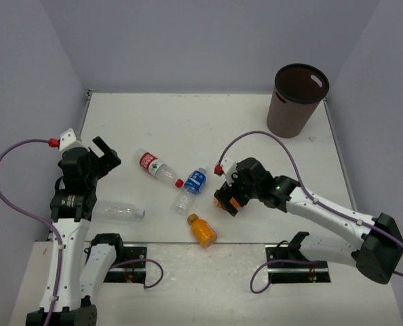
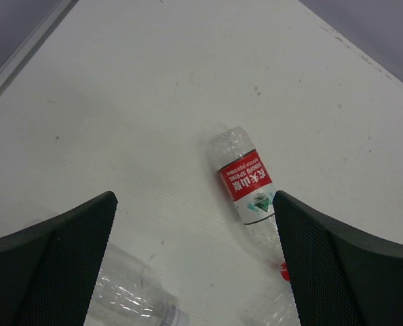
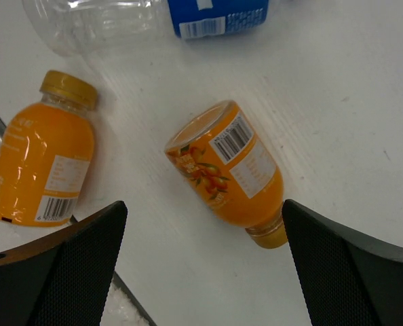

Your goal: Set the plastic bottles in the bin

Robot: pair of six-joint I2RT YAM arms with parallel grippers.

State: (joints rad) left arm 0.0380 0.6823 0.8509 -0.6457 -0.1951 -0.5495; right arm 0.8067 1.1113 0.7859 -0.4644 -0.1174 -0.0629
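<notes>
Hovering right gripper [image 1: 226, 197] over orange bottle [image 3: 228, 170], well near-left of bin [image 1: 298, 102], with fingers spread wide either side, not touching. Lying on table [image 1: 208, 122] farther from bin: second orange bottle [image 1: 203, 229], blue-label bottle [image 1: 193, 187], red-label bottle [image 1: 154, 165], then plain clear bottle [image 1: 117, 212]. Farthest left of bin: left gripper [image 1: 106, 153] above table, fingers spread too, holding nothing

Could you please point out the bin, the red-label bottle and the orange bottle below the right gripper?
bin [image 1: 291, 115], top external view, on its outer wall.
red-label bottle [image 2: 245, 178], left wrist view, on its red label.
orange bottle [image 3: 232, 168], right wrist view, on its label, mid-body.
</notes>
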